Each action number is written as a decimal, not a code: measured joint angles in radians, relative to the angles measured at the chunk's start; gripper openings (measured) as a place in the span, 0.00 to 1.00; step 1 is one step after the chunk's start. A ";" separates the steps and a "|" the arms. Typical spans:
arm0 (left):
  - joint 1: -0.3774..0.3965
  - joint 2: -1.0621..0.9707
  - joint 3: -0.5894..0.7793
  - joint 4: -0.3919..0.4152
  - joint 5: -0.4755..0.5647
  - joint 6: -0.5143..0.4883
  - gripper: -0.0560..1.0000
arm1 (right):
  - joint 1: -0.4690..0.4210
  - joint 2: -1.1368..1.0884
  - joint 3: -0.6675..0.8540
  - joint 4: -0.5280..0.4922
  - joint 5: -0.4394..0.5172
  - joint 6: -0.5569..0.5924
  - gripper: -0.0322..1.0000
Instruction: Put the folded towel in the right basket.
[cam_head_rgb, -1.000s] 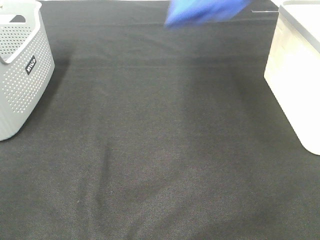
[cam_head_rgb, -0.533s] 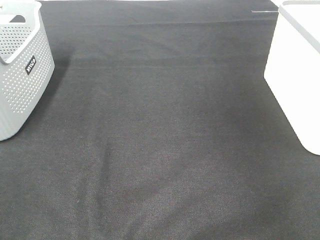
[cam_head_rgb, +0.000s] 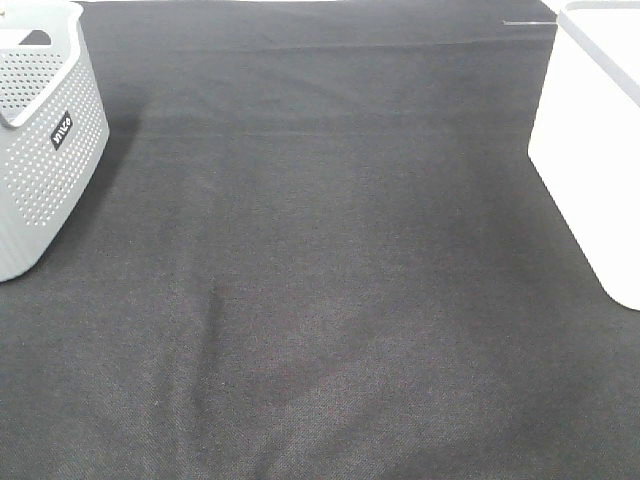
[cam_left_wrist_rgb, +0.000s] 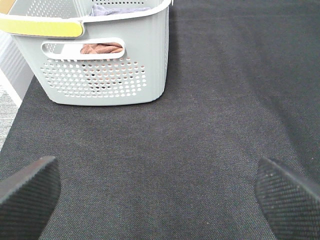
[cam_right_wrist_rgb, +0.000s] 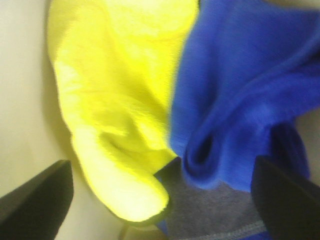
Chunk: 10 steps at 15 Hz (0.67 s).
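The folded blue towel (cam_right_wrist_rgb: 240, 100) shows only in the right wrist view, lying crumpled beside a yellow towel (cam_right_wrist_rgb: 120, 100) against the pale inner wall (cam_right_wrist_rgb: 20, 75) of the white right basket (cam_head_rgb: 590, 140). My right gripper (cam_right_wrist_rgb: 160, 200) is open above it, its dark fingertips (cam_right_wrist_rgb: 35, 200) spread wide and holding nothing. My left gripper (cam_left_wrist_rgb: 160, 200) is open and empty over the black cloth, near the grey left basket (cam_left_wrist_rgb: 100, 65). Neither gripper shows in the exterior high view.
The grey perforated basket (cam_head_rgb: 40, 140) stands at the table's left edge and holds a brownish towel (cam_left_wrist_rgb: 102, 48) and a greyish one (cam_left_wrist_rgb: 117, 8). A grey cloth (cam_right_wrist_rgb: 210, 210) lies under the blue towel. Black cloth (cam_head_rgb: 320, 280) covers the table between the baskets.
One second ago the blue towel was in the air at the top of the exterior high view. It has since left that view.
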<state>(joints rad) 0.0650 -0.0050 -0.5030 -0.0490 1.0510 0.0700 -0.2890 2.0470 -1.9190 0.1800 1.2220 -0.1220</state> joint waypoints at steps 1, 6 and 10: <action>0.000 0.000 0.000 0.000 0.000 0.000 0.99 | 0.000 -0.010 0.000 0.014 0.000 0.000 0.95; 0.000 0.000 0.000 0.000 0.000 0.000 0.99 | 0.058 -0.137 0.000 0.015 -0.001 0.027 0.96; 0.000 0.000 0.000 0.000 0.000 0.000 0.99 | 0.273 -0.360 0.061 -0.004 -0.007 0.081 0.97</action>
<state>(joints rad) 0.0650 -0.0050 -0.5030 -0.0490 1.0510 0.0700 -0.0160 1.6870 -1.8580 0.1760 1.2150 -0.0410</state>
